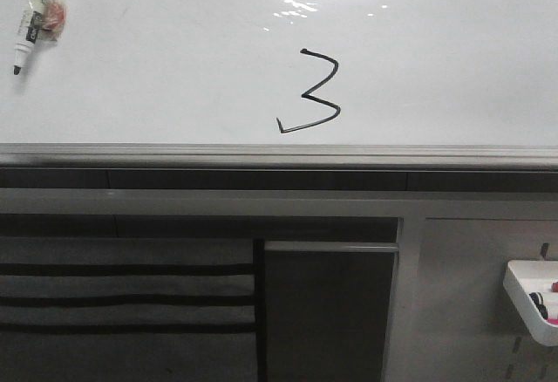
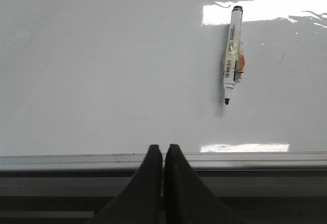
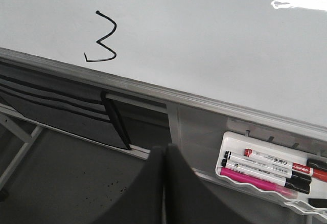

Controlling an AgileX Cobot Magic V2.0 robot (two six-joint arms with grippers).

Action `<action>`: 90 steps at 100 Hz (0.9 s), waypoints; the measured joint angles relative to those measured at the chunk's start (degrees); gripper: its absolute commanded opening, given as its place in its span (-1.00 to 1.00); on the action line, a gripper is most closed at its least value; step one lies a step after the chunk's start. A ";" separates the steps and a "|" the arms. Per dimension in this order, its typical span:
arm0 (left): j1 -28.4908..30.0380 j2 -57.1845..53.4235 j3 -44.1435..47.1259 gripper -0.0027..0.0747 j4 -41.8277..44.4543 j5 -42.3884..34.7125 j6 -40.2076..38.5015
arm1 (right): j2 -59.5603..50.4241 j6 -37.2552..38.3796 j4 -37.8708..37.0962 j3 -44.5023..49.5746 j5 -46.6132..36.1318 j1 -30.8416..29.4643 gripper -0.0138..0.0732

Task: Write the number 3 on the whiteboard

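A thin black angular number 3 [image 1: 314,92] with a small hook at its lower left is drawn on the glossy whiteboard [image 1: 157,77], above the silver edge rail. It also shows in the right wrist view [image 3: 103,38]. An uncapped black marker [image 1: 33,17] with a taped-on pad lies on the board at the far left; it also shows in the left wrist view [image 2: 232,54]. My left gripper [image 2: 163,148] is shut and empty, at the board's rail, apart from the marker. My right gripper [image 3: 165,149] is shut and empty, below the board. Neither gripper shows in the front view.
A white tray [image 3: 271,170] with several markers hangs on the perforated panel [image 1: 462,295] below the board at right; it also shows in the front view [image 1: 532,299]. A dark striped fabric pocket [image 1: 122,303] hangs below the rail [image 1: 279,153] at left.
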 measured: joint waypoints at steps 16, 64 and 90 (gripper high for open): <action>0.00 0.00 0.00 -0.98 2.06 0.00 -1.01 | 0.00 0.00 0.00 0.00 0.00 0.00 -0.84; 0.22 0.00 0.00 -0.98 2.29 0.00 -1.37 | 0.00 0.10 0.00 0.00 0.00 0.00 -0.84; 0.22 0.00 0.00 -0.98 2.37 0.00 -1.37 | -0.12 0.10 -0.14 0.14 -0.40 0.00 -0.84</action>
